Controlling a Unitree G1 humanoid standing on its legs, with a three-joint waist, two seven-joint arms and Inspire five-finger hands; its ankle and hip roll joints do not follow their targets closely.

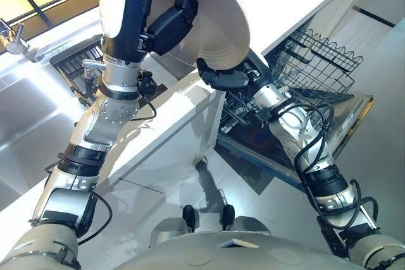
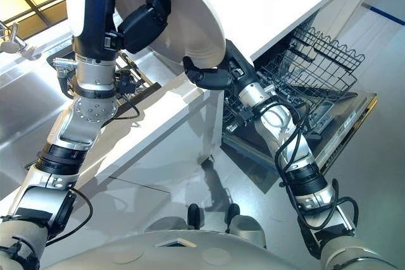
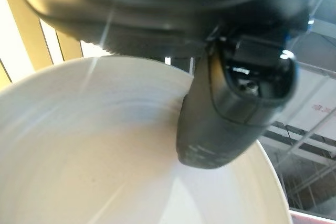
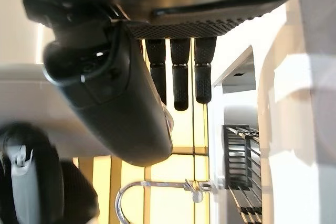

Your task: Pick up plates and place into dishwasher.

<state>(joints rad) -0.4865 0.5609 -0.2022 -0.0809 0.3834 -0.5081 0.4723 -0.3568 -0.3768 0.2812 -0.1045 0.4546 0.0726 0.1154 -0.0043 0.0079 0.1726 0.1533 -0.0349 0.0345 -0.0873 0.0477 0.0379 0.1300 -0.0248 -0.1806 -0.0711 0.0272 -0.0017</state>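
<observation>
A large white plate [image 1: 215,17] is held up high over the counter, tilted on edge, with my left hand [image 1: 171,20] shut on it. In the left wrist view its thumb [image 3: 231,108] presses on the plate's inner face [image 3: 105,156]. My right hand [image 1: 223,79] sits just under the plate's lower rim, touching it. Its fingers [image 4: 178,77] are straight in the right wrist view. To the right the dishwasher rack [image 1: 316,61] stands pulled out over the open door [image 1: 357,115].
A white counter [image 1: 183,102] runs under the plate, its edge beside the dishwasher opening. A dark dish rack [image 1: 73,67] sits over the steel sink at the left, with a tap [image 1: 12,39] beyond. Grey floor lies below.
</observation>
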